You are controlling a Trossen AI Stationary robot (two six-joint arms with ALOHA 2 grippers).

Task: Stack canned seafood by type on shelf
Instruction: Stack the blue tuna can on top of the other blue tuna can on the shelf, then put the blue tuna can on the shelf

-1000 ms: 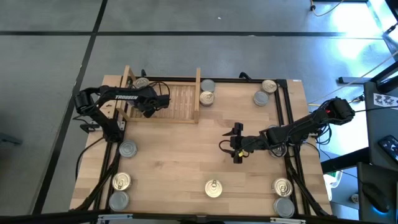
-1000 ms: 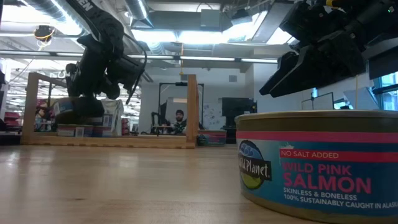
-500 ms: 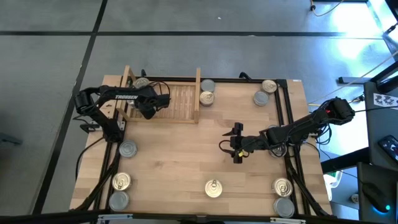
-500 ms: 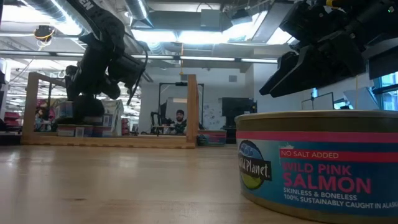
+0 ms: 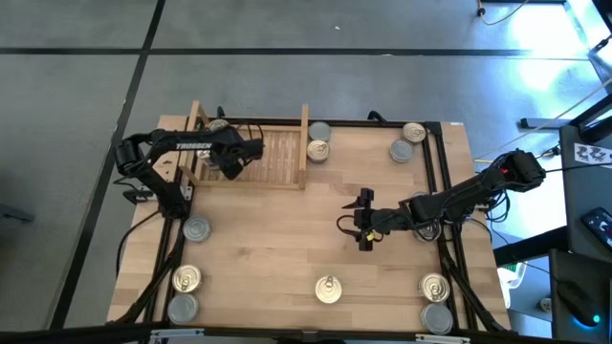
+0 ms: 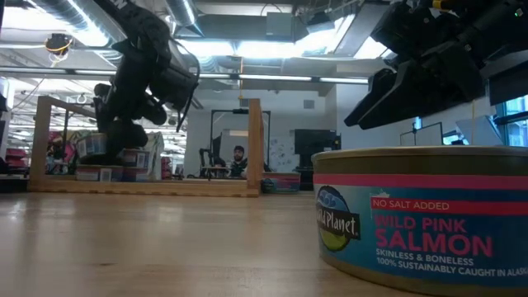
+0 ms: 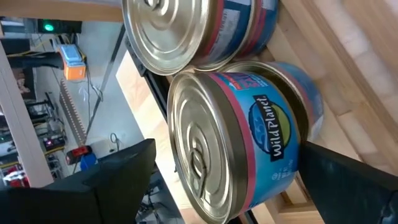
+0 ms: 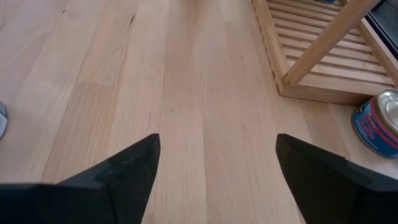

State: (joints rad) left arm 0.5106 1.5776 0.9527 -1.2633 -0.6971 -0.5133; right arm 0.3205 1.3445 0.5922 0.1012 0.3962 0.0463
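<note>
At shelf (image 5: 256, 158) far-left corner: left pincer (image 5: 222, 162) spread wide, released, straddling salmon can (image 7: 249, 143) standing beside second can (image 7: 199, 31), same label, grouped by type. Over mid-desk (image 5: 277, 248): right pincer (image 5: 360, 222) parked, spread, empty. Remaining cans scattered on desk, unsorted.

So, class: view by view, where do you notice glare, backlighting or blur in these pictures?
High view: bright glare on the floor at the upper right. Low view: ceiling lights backlight the arms into dark shapes; the near salmon can is large and sharp. Left wrist view: the golden can top shines, the room beyond is blurred. Right wrist view: even light on the tabletop.
</note>
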